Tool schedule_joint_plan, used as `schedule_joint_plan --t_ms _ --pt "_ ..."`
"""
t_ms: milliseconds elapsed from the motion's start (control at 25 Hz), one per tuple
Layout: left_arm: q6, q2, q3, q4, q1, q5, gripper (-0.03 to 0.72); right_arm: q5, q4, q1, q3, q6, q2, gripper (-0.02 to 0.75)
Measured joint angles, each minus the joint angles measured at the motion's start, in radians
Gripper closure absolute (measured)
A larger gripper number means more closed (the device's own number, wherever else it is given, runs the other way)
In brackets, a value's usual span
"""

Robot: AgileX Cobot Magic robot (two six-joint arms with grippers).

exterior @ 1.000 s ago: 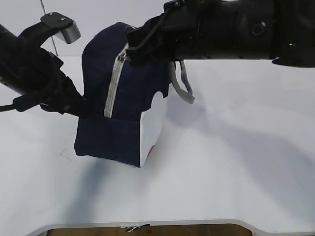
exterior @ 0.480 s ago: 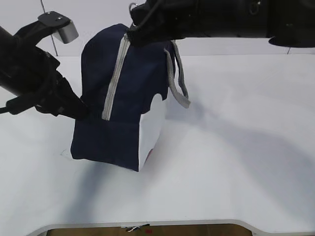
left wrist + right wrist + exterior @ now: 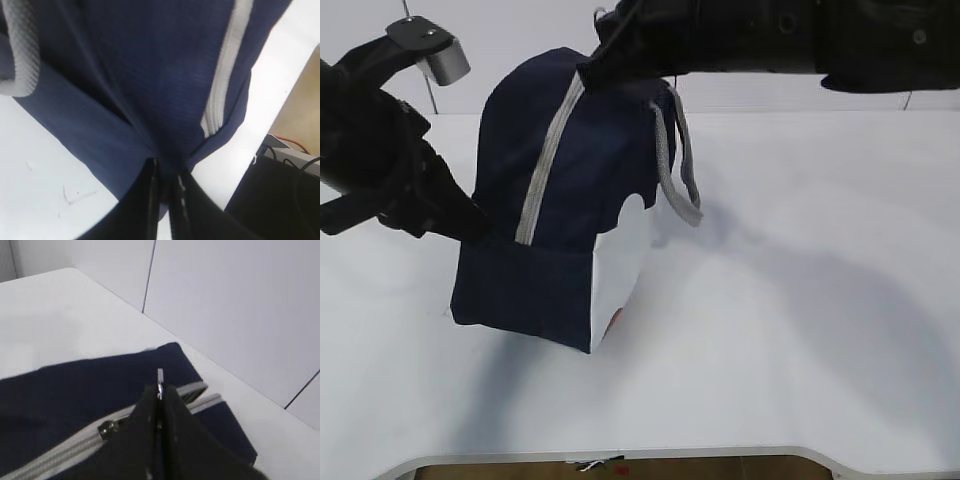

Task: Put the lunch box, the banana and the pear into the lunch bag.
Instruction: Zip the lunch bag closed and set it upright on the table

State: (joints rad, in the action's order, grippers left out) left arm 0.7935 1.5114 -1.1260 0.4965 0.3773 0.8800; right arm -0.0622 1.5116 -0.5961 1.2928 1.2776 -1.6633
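The navy-blue lunch bag [image 3: 570, 190] stands on the white table, its grey zipper [image 3: 545, 170] running up the front. My right gripper [image 3: 602, 45] is at the bag's top, shut on the metal ring pull [image 3: 160, 376]; the zipper slider [image 3: 107, 429] shows just left of the fingers. My left gripper [image 3: 475, 222] is shut on a fold of the bag's navy fabric [image 3: 167, 167] low on its left side. A grey webbing handle [image 3: 678, 165] hangs on the right. The lunch box, the banana and the pear are out of view.
The white table [image 3: 800, 300] stretches to the right and front of the bag, with its front edge [image 3: 620, 455] near the bottom. A pale wall [image 3: 240, 315] stands behind. Dark equipment with cables [image 3: 285, 195] sits past the table's edge.
My right gripper has moved up and back along the zipper to the bag's top. The bag has stretched taller and its base has slid a little left. My left gripper keeps its hold.
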Motion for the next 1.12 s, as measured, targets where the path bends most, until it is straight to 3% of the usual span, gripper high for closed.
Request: schedule_joint_plan --t_ms 360,840,1120 --pt "-0.006 -0.004 0.002 -0.002 0.0 0.021 0.678 -0.037 0.022 0.009 0.087 0.0 -0.08 0.721" --pt "-0.006 -0.017 0.086 0.013 0.0 -0.012 0.679 -0.03 0.022 0.086 0.193 0.005 -0.17 0.721" --pt "-0.006 -0.039 0.144 0.028 0.0 -0.043 0.679 -0.03 0.022 0.088 0.248 0.008 -0.236 0.721"
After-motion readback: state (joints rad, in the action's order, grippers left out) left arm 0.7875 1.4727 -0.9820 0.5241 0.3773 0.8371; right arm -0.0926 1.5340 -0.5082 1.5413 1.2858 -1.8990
